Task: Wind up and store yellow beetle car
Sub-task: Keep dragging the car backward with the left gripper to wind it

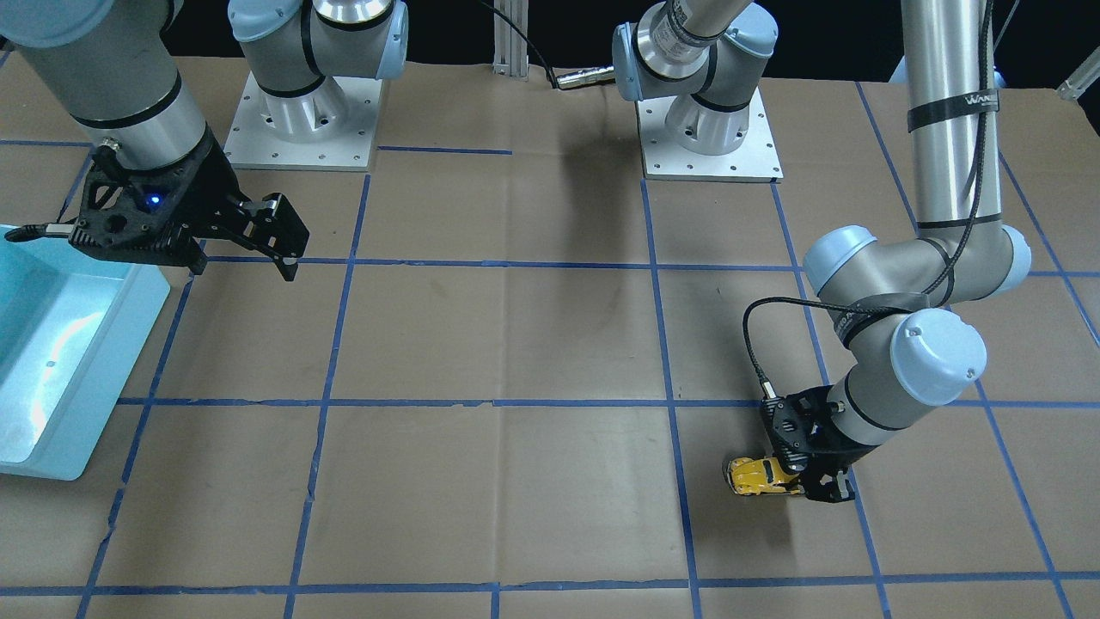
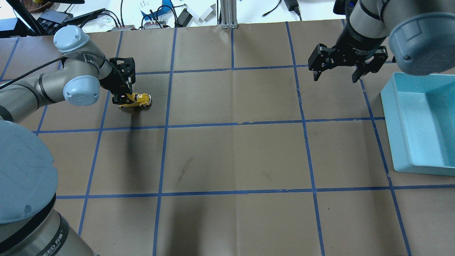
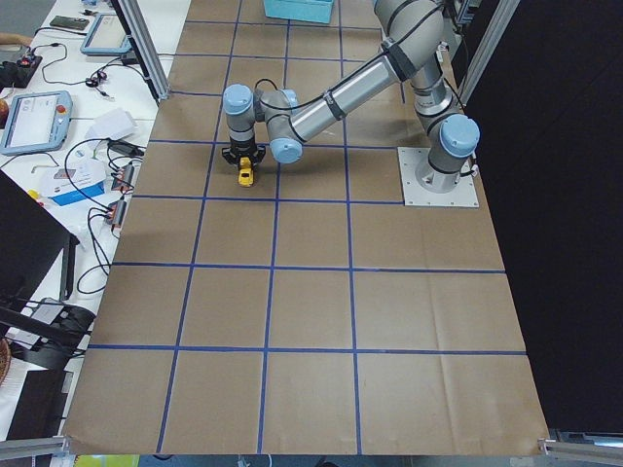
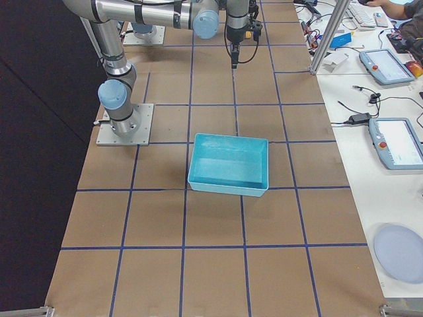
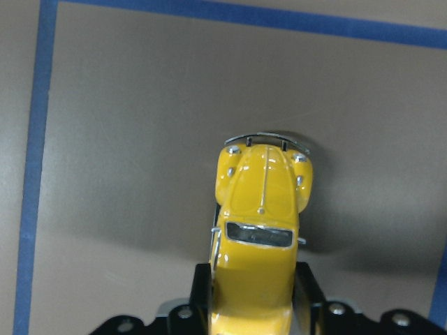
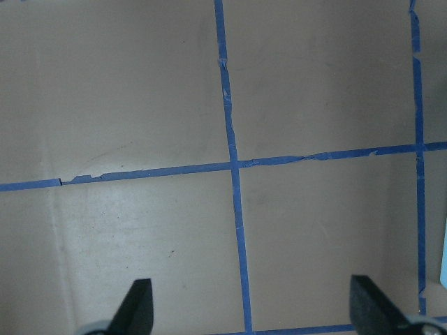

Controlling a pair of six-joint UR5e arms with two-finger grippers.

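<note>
The yellow beetle car [image 2: 137, 100] rests on the brown paper table at the far left; it also shows in the front view [image 1: 760, 477], the left side view [image 3: 246, 172] and the left wrist view [image 5: 260, 223]. My left gripper [image 2: 121, 99] is shut on the car's rear end, its pads against both sides of the body in the left wrist view. My right gripper [image 2: 334, 76] is open and empty, hovering above the table just left of the light blue bin [image 2: 421, 124]. Its fingertips [image 6: 140, 307] frame bare paper in the right wrist view.
The light blue bin is empty and stands at the top view's right edge, also in the front view [image 1: 51, 344] and the right side view [image 4: 229, 164]. Blue tape lines grid the paper. The arm bases [image 1: 301, 120] stand at the robot's side.
</note>
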